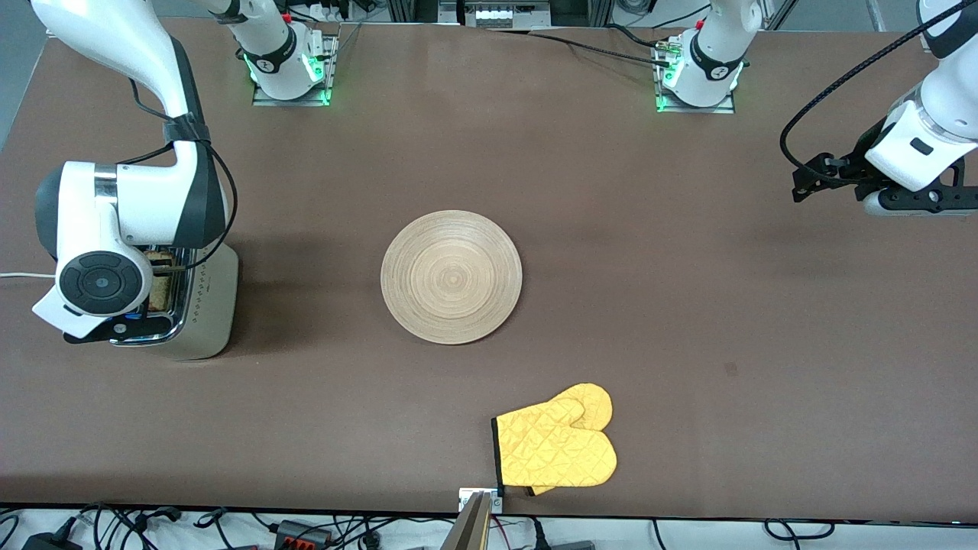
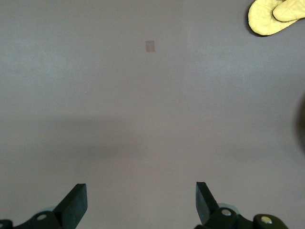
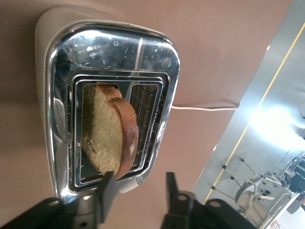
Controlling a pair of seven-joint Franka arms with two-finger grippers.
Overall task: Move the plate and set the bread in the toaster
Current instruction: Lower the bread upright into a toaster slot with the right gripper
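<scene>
Brown table (image 1: 611,229) is carrying the toaster (image 1: 202,305) at the right arm's end, the plate (image 1: 451,276) well apart. I'm watching the right gripper (image 3: 138,191) standing parted over it, the bread (image 3: 108,131) leaning half in a slot, ungripped. Next it needs seating. Left gripper (image 2: 140,202) is waiting wide, empty.

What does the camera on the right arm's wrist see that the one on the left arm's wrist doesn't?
Only the right wrist view shows the toaster with the bread leaning tilted in one slot, its upper part sticking out, and the right gripper open just above it, not holding the slice. Only the left wrist view shows the yellow oven mitt and the open left gripper over bare table. Both share the brown tabletop; neither shows the plate.
</scene>
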